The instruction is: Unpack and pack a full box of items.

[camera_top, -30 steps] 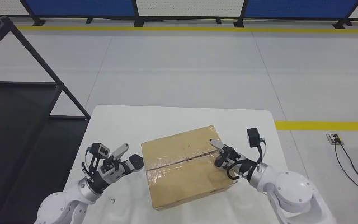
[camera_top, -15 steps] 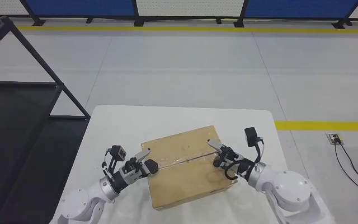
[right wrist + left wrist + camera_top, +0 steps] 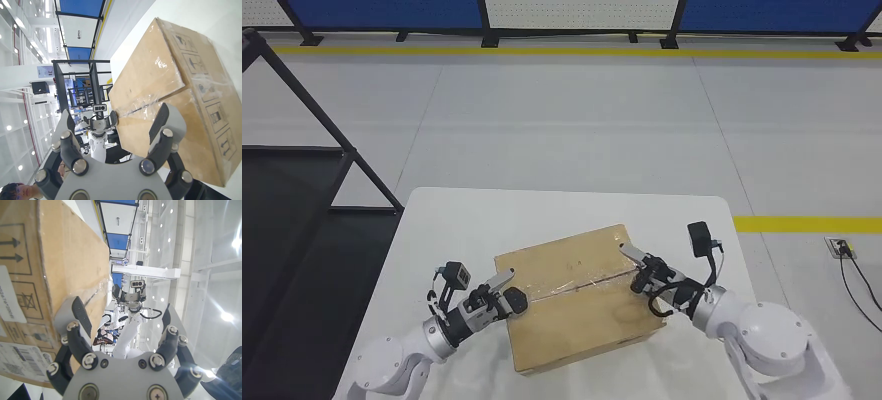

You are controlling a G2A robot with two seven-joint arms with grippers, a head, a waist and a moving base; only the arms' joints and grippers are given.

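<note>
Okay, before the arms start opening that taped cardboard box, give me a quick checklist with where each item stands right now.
1. Box fully on the table: ok.
2. Clear tape off the top: not ok, it covers the middle seam and the flaps are shut.
3. Left gripper open at one end of the seam: ok.
4. Right gripper open at the opposite end: ok.
5. Either gripper in contact with the tape: cannot tell.
6. What is inside: cannot tell, the box is closed.
</note>
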